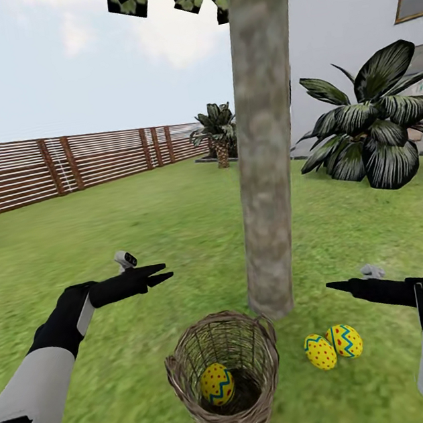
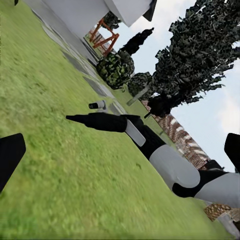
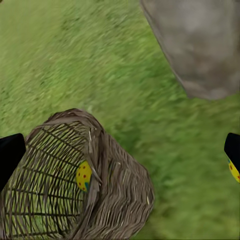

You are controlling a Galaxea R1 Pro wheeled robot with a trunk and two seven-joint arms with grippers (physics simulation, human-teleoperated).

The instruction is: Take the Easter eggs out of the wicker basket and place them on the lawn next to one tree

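- I see the basket (image 1: 226,379) upright on the lawn (image 1: 142,249), just in front of the thick grey tree trunk (image 1: 265,142).
- One egg (image 1: 217,383) lies inside the basket at the bottom; the right wrist view shows a piece of it (image 3: 83,176) through the weave.
- Two more eggs (image 1: 333,346) lie on the grass, touching each other, just beside the foot of the trunk and to the right of the basket.
- My left tool (image 1: 160,273) hangs in the air above the grass to the left of the trunk, empty, its fingers wide apart.
- My right tool (image 1: 338,285) hovers over the two eggs on the grass, holding nothing; its fingers stand wide apart in its wrist view.
- A slatted wooden fence (image 1: 62,167) runs behind the lawn, and a broad-leaved plant (image 1: 375,126) stands by the white wall.
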